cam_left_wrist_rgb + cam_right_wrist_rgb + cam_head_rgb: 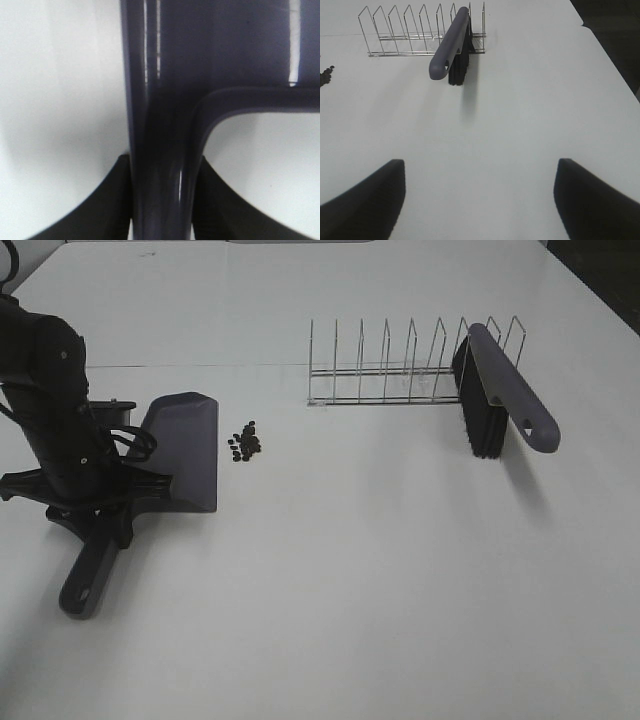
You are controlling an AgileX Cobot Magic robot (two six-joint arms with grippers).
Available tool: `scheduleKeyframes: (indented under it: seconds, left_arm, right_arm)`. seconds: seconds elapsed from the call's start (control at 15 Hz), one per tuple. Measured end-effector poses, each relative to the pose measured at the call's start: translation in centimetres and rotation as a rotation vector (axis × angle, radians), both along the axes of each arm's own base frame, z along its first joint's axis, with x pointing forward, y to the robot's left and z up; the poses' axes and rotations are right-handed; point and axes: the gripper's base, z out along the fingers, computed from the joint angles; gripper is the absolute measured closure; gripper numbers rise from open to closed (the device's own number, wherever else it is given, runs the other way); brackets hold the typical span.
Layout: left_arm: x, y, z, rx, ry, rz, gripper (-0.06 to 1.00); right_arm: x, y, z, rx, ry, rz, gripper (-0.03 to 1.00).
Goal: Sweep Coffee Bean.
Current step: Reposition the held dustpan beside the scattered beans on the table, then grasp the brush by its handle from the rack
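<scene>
A small pile of dark coffee beans (244,441) lies on the white table (380,570), just right of the grey dustpan (186,448). My left gripper (108,502) is shut on the dustpan's handle (160,165), which fills the left wrist view, and the pan rests on the table with its mouth toward the beans. A grey brush with black bristles (500,405) leans in the wire rack (400,365) at the right. In the right wrist view the brush (451,45) is far ahead and my right gripper (479,200) is open and empty above bare table. The beans (326,76) show at that view's edge.
The wire rack (415,35) stands at the back of the table. The table's dark right edge (600,290) is near the brush. The left arm's black body (55,410) stands to the left of the dustpan.
</scene>
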Motion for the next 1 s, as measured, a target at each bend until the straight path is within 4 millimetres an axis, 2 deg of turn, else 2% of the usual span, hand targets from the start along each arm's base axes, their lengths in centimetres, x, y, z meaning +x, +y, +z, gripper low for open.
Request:
scheduleKeyframes:
  seconds: [0.2,0.27,0.47,0.6,0.73,0.87,1.0]
  left_arm:
    - [0.0,0.1,0.5,0.009,-0.014,-0.008,0.67]
    - [-0.1,0.3,1.2,0.018,-0.021,-0.014,0.67]
    - [-0.2,0.4,5.2,0.007,-0.115,-0.016,0.67]
    - [-0.4,0.5,6.7,-0.003,-0.149,-0.015,0.67]
    - [-0.4,0.5,6.7,-0.001,-0.145,-0.015,0.67]
    - [-0.5,0.5,6.7,-0.001,-0.143,-0.015,0.67]
    - [-0.5,0.5,6.7,0.0,-0.144,-0.027,0.67]
  right_arm:
    - [0.0,0.0,0.0,0.0,0.0,0.0,0.2]
    - [0.0,0.0,0.0,0.001,0.0,0.001,0.2]
    - [0.0,0.0,0.0,0.002,0.0,0.001,0.2]
    - [0.0,0.0,0.0,0.002,0.0,0.001,0.2]
    - [0.1,0.0,0.1,0.002,0.004,0.001,0.2]
    - [1.6,0.0,1.8,-0.001,-0.025,0.003,0.2]
    - [4.6,-0.1,4.7,-0.006,-0.104,0.008,0.2]
